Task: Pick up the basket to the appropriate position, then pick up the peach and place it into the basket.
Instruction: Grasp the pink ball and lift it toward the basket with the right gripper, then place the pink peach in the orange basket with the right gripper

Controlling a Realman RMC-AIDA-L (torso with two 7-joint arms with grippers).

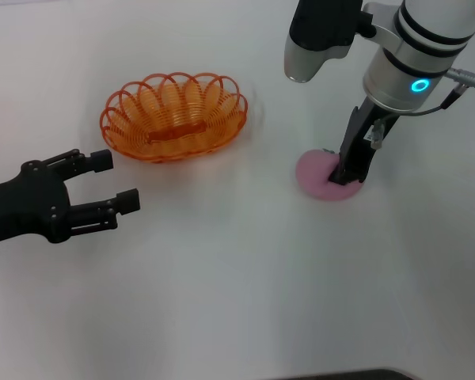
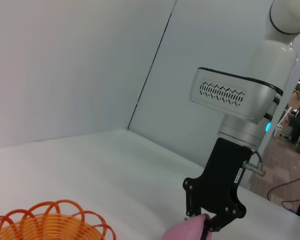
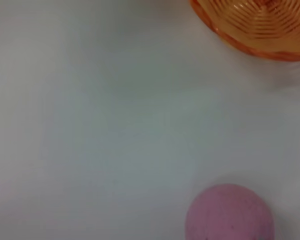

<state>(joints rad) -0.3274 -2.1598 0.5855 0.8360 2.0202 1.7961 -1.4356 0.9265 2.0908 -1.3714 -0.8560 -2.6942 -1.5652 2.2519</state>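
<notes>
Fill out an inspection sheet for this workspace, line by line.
Surface: white table, bare apart from the job's things.
Basket: orange basket upright and empty, at the far left.
Peach: pink peach on the table, right of the basket.
Clutter: nothing seen.
Left gripper: left gripper open, hovering near the basket, holding nothing.
Right gripper: right gripper down at the peach, jaws around it.
Cables: short cable at the right wrist.
Surroundings: white wall panels.
</notes>
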